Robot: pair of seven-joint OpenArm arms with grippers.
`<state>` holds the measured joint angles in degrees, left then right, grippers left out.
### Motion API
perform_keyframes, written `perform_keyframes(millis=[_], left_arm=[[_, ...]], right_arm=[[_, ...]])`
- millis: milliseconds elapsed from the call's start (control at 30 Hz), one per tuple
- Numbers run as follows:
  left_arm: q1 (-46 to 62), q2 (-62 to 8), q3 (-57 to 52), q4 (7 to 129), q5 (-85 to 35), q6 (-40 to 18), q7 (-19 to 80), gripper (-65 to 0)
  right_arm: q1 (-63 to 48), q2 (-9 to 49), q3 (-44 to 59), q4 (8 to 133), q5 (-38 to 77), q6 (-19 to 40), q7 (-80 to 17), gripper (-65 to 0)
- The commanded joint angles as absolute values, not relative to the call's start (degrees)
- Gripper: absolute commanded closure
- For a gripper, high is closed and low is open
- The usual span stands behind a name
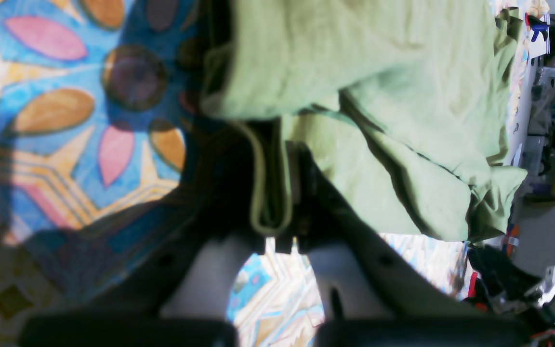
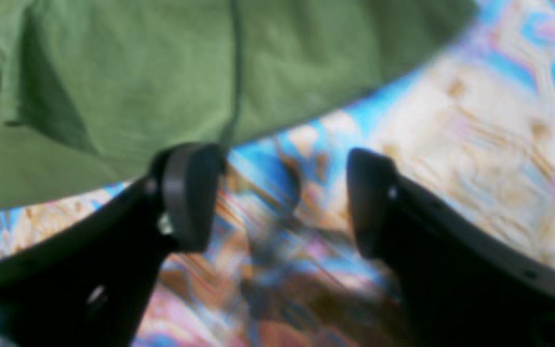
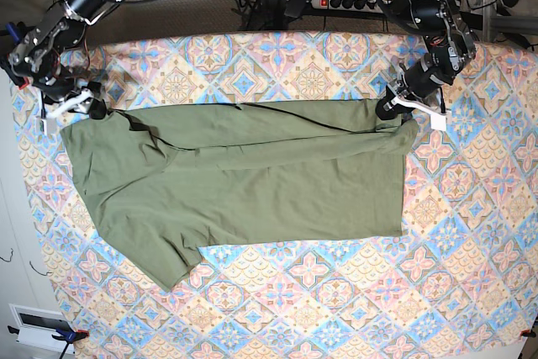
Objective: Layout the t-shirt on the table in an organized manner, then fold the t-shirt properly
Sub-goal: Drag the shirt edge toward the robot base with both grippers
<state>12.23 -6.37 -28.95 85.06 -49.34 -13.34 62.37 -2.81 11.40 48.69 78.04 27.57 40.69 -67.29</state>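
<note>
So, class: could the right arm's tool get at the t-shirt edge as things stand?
Probably yes. The right tool is open, hovering beside the t-shirt hem, with only bare table between.

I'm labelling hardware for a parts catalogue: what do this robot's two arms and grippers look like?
Both arms are dark metal with exposed joints and loose black cables in the base view. The left gripper has matte black fingers on pale grey bases. The right gripper has thick black fingers with rounded, smooth pads and small silver screws. A white bracket sits at each wrist. No sleeves or visible markings.
</note>
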Motion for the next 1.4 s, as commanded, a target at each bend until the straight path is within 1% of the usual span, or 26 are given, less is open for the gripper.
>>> perform_keyframes(millis=[0,133,267,400,500,533,600,733,767,800,867,1033,1367], left_arm=[[12.26,-7.25,-29.23,85.49,-48.22,-12.79,62.46,0.0],[12.18,-7.96,-29.23,85.49,-48.31,-12.88,62.46,0.0],[12.26,-8.04,-29.23,85.49,-48.31,-12.88,62.46,0.0],[12.35,-8.13,-29.23,85.49,-48.31,-12.88,62.46,0.0],[12.35,-8.13,-29.23,85.49,-48.31,-12.88,62.46,0.0],[12.35,-8.13,-29.23,85.49,-48.31,-12.88,62.46,0.0],[12.35,-8.13,-29.23,85.49,-48.31,-12.88,62.46,0.0],[12.35,-9.36,-29.23,85.49,-48.31,-12.88,62.46,0.0],[12.35,-9.71,-29.23,85.49,-48.31,-12.88,62.46,0.0],[12.35,-9.80,-29.23,85.49,-48.31,-12.88,62.46,0.0],[12.44,-10.95,-29.23,85.58,-48.40,-12.97,62.46,0.0],[13.67,-13.05,-29.32,85.76,-49.80,-12.97,62.46,0.0],[21.05,-20.00,-29.23,85.85,-58.95,-12.97,62.55,0.0]], right_arm=[[-2.59,12.53,49.01,77.49,25.63,40.00,-68.79,-42.2],[1.27,12.53,49.10,74.86,25.63,40.00,-68.70,-40.3],[5.76,12.53,49.10,72.57,25.63,40.00,-68.70,-40.3],[7.87,12.53,49.10,71.16,25.45,40.00,-68.62,-40.3],[8.31,12.53,49.10,71.08,25.36,40.00,-68.26,-37.8],[8.31,12.53,49.10,71.08,25.36,40.00,-67.91,-35.5],[8.22,12.53,49.10,71.16,25.54,40.00,-68.09,-28.3],[7.78,12.53,49.19,71.96,25.54,40.00,-68.53,-9.4],[7.43,12.53,49.19,71.96,25.54,40.00,-68.53,-6.0],[6.29,12.53,49.19,72.04,25.63,40.00,-68.53,-4.5],[4.09,12.53,49.98,73.63,27.38,40.00,-68.53,-5.2],[-2.24,12.53,50.33,78.37,36.26,40.00,-68.62,-5.2],[-10.86,12.53,50.68,83.91,41.36,40.00,-71.43,-5.2]])
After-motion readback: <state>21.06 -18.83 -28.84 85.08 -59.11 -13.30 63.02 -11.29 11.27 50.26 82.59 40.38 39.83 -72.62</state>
